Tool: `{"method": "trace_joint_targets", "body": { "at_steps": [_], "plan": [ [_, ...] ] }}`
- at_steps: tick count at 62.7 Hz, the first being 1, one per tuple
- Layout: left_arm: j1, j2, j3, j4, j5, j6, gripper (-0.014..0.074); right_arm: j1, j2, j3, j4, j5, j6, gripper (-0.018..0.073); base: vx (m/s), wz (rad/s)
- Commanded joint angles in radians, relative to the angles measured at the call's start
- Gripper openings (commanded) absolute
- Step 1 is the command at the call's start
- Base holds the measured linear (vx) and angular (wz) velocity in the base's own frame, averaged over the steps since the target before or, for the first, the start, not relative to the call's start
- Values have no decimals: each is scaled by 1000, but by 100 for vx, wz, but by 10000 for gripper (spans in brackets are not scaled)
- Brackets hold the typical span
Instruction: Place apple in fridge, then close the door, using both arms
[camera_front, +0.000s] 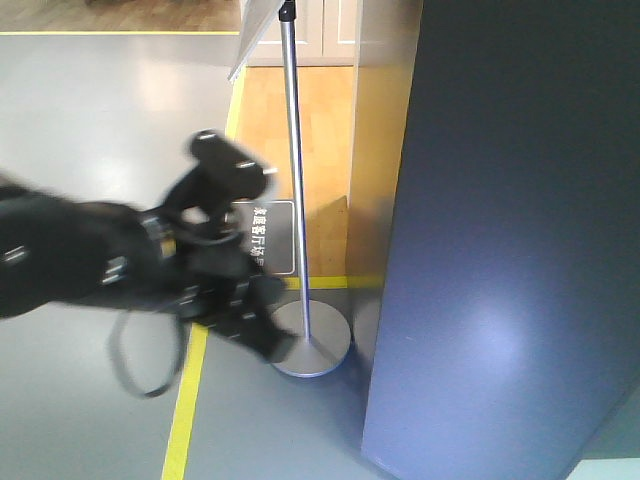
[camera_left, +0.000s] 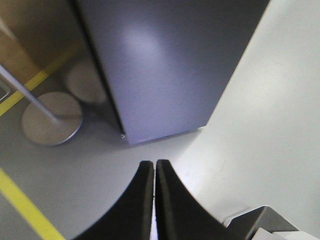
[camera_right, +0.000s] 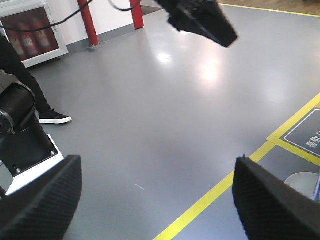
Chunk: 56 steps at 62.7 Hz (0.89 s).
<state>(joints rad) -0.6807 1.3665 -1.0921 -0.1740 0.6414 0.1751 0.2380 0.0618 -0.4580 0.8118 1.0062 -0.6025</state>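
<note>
The fridge (camera_front: 510, 250) fills the right of the front view as a smooth dark grey face; none of its white inside shows. Its lower corner is also in the left wrist view (camera_left: 165, 65). I cannot tell the door from the body. The apple is not in any view. My left gripper (camera_front: 268, 338), blurred, hangs left of the fridge, pointing down and right at the floor. In its own view the left gripper (camera_left: 154, 164) is shut and empty. My right gripper (camera_right: 157, 161) is wide open and empty above grey floor. The left gripper also shows at the top of that view (camera_right: 205, 20).
A sign stand with a metal pole (camera_front: 293, 150) and round base (camera_front: 315, 345) stands just left of the fridge. Yellow floor tape (camera_front: 185, 410) runs beneath the left arm. A person's shoe (camera_right: 52, 117) and red posts (camera_right: 87, 22) are at the far left. A black arm base (camera_right: 20, 145) is at the left.
</note>
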Motion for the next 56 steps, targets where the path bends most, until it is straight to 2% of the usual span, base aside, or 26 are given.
{"method": "trace_joint_targets", "body": {
  "at_steps": [1, 28, 33, 44, 49, 56],
  "plan": [
    [40, -98, 43, 37, -65, -45, -7, -5, 16, -21, 43, -49, -1, 587, 0, 0],
    [313, -329, 293, 67, -84, -51, -7, -5, 16, -21, 65, -51, -1, 587, 0, 0],
    [333, -339, 312, 67, -92, -51, -7, -5, 16, -21, 67, -55, -1, 587, 0, 0],
    [333, -337, 314, 66, -56, -52, -7, -5, 16, -21, 63, -83, 11, 582, 0, 0],
    [333, -337, 314, 66, -32, -52, -7, -5, 20, -21, 1, -108, 72, 557, 0, 0],
    [333, -337, 314, 66, -29, -52, -7, -5, 59, -21, -148, -141, 224, 487, 0, 0]
  ]
}}
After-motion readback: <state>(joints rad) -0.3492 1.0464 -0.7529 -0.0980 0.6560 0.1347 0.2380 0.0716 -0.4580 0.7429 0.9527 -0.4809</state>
